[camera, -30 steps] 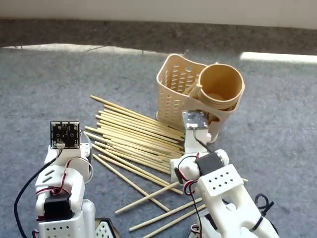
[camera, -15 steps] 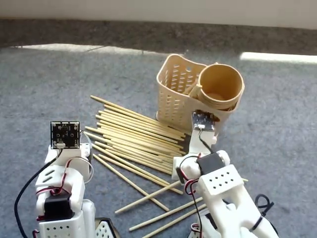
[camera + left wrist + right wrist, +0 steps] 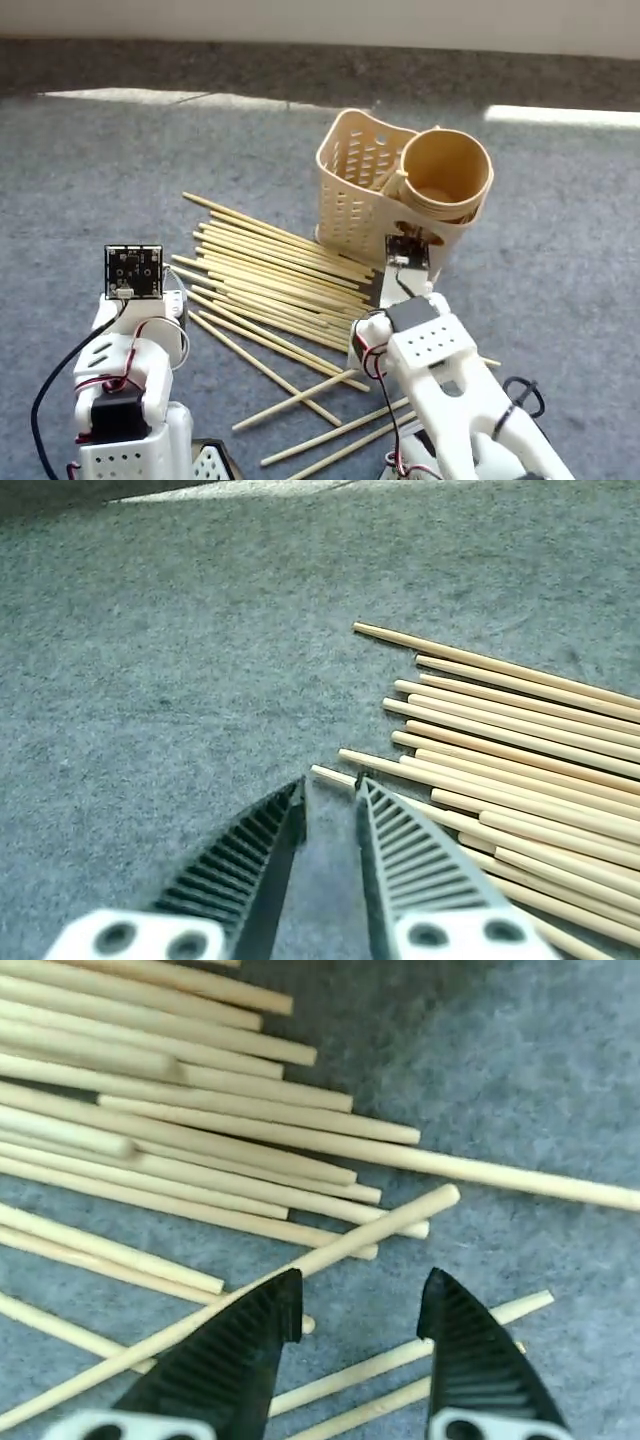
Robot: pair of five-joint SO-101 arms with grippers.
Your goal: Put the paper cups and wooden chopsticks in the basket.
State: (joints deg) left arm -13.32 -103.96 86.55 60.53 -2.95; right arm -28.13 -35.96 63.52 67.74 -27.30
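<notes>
While the cups (image 3: 445,175) sit in the basket (image 3: 350,190), my right claw (image 3: 362,1278) hangs open over chopsticks (image 3: 270,270) on the carpet (image 3: 120,160). Next I should lower it and pinch one. My left claw (image 3: 330,785) hangs slightly parted.

Grey carpet (image 3: 120,170) under chopsticks (image 3: 270,275), basket (image 3: 355,190)

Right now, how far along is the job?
Done: cups sit in the basket. In hand: nothing; left gripper and right gripper are open and empty, by the chopsticks. Left: those chopsticks, lying on the carpet.
</notes>
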